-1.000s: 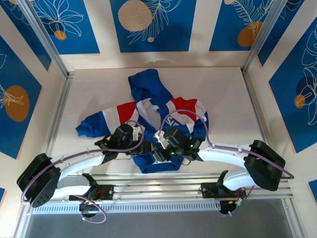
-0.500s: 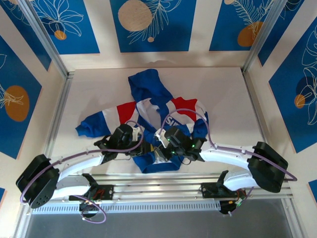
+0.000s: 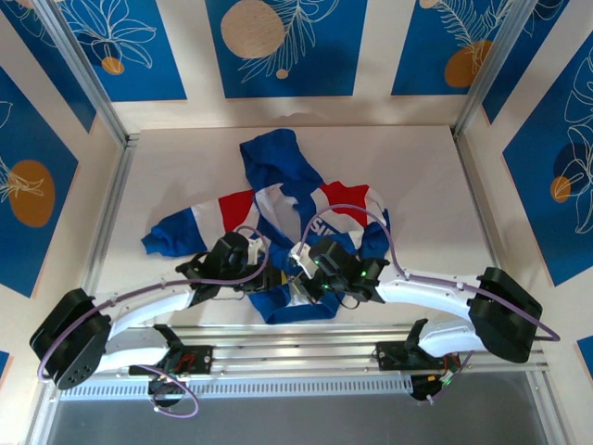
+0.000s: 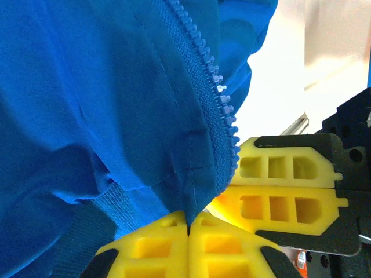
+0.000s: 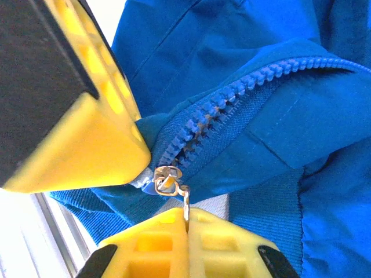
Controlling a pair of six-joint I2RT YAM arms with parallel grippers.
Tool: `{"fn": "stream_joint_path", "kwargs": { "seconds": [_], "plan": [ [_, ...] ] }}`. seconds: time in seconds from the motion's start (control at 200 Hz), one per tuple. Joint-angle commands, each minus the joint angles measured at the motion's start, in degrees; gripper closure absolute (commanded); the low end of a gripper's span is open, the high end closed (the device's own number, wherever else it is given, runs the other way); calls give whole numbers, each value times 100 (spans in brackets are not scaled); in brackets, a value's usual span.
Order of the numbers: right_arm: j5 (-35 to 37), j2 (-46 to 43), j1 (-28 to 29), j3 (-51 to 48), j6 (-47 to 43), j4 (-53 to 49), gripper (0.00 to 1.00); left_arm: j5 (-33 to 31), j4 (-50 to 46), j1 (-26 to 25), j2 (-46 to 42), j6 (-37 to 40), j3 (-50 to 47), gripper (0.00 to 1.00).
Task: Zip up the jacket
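White worktop (image 3: 185, 167) with blue flowered wall panels (image 3: 287, 46) around it carries the jacket (image 3: 278, 199). Its long axis runs from 12 to 6 o'clock: the hood points to 12, the hem to 6, close to the arm bases, and one sleeve goes out toward 9. I see the left gripper (image 4: 188, 229) with its jaws pressed together on the blue hem fabric just beside the zipper teeth (image 4: 215, 98). The right gripper (image 5: 186, 223) has its jaws closed too, pinching the thin metal zipper pull (image 5: 186, 201) that hangs from the slider (image 5: 166, 178). Both grippers sit at the hem end, the left at 9 o'clock of the zipper, the right at 3.
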Motion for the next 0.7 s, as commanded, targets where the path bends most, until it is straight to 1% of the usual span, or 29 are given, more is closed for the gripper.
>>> {"fn": "stream_joint_path", "kwargs": {
  "seconds": [0.0,0.215,0.31,0.465,0.605,0.695],
  "plan": [
    [9,-170,-61,97,-190,-199,100,133,-232,3,-21,190,135,100],
    [5,-129,-88,175,-379,-247,100,175,-352,-81,6,324,201,100],
    [18,-121,-88,192,-418,-246,100,97,-576,-114,13,417,264,100],
    [57,-118,-85,246,-421,-304,100,-1,-634,-210,39,457,242,100],
    [343,-127,-45,331,-303,-471,100,-240,-953,-345,87,574,338,100],
    [382,-119,-51,400,-298,-569,100,-467,-1204,-382,44,603,364,100]
  ]
}}
